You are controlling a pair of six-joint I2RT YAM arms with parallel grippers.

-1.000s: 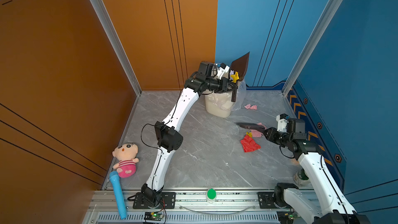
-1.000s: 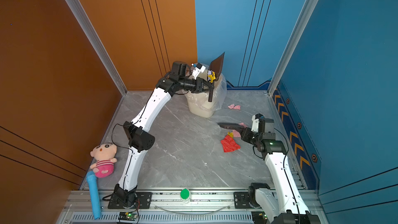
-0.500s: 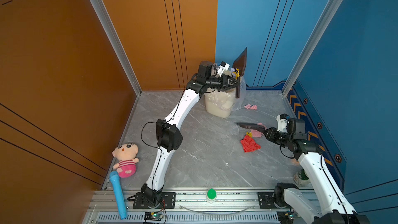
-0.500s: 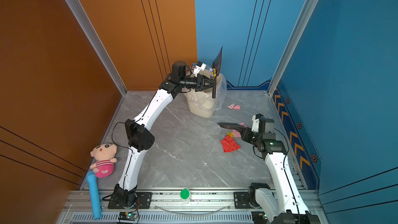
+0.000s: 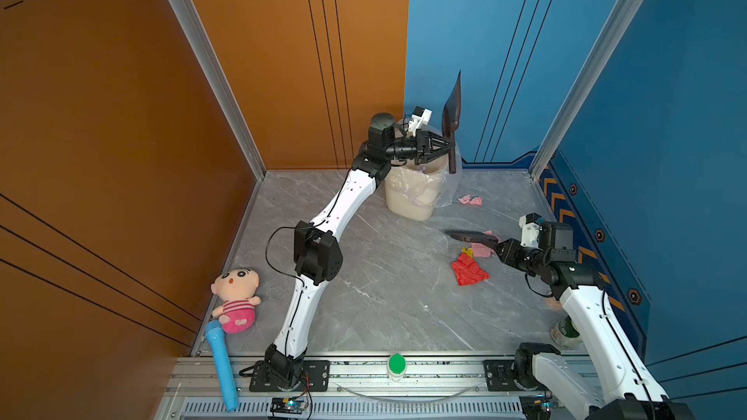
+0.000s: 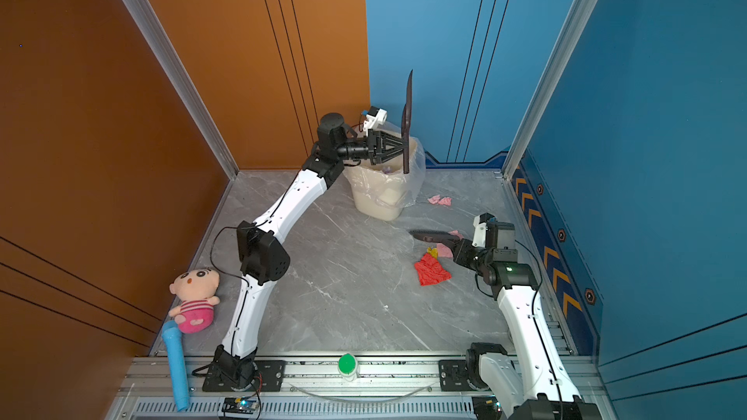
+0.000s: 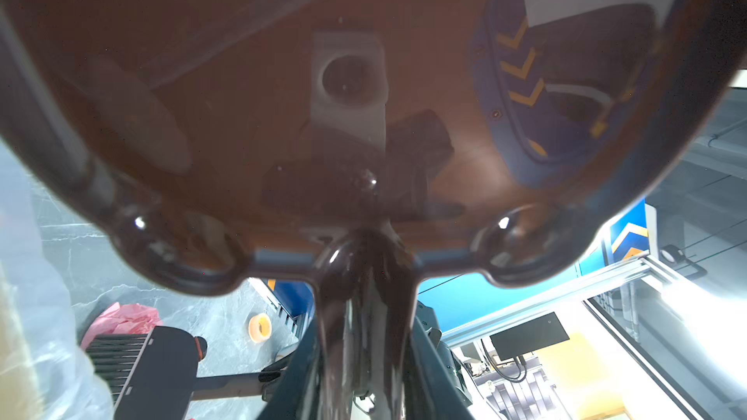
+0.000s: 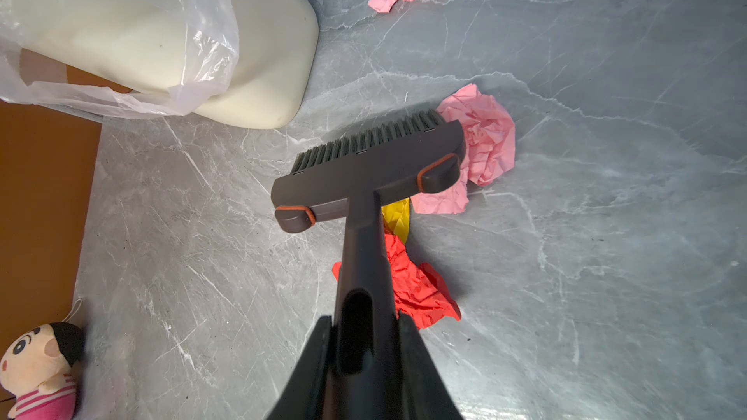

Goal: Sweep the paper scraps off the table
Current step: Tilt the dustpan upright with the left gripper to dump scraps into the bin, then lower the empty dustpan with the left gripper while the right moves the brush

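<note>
Grey table: flat marble-patterned table point(image 5: 364, 296) with pale veins, aluminium rails at its edges; the landmark for every place below is the cream plastic bin point(image 5: 412, 191) with a clear liner, standing at the back of it.
Far left of the bin: one plush doll point(image 5: 234, 301) in a pink-striped top, with one light blue tube point(image 5: 220, 361) just beside it, both well apart from the bin.
Left gripper: left gripper point(image 5: 442, 146), pinching the handle of one dark brown glossy dustpan point(image 5: 452, 115); the pan stands almost upright over the bin's mouth, on its right side.
In front of the bin: one green-capped bottle point(image 5: 396, 365) on the front rail.
Right of the bin, near: one small pink paper scrap point(image 5: 471, 200), lying apart from the rest.
Right of the bin, nearer the front: one larger pink scrap point(image 8: 481, 143), one yellow scrap point(image 8: 398, 216) and one red scrap point(image 8: 416, 288), close together.
Paper scraps, counted: four visible on the table. Something pale and lilac shows inside the bin, too small to name.
Right gripper: right gripper point(image 8: 364, 341), jaws pressed onto the handle of one dark grey hand brush point(image 8: 368, 163) with orange trim; the brush head hovers over the edge of the larger pink scrap.
Step in hand, as I judge it: tipping the pan's load into the bin.
Next move calls for: the pan brought down flat to the table beside the three grouped scraps, its lip facing the brush, so the brush can push them in; the lone pink scrap needs a separate pass.
</note>
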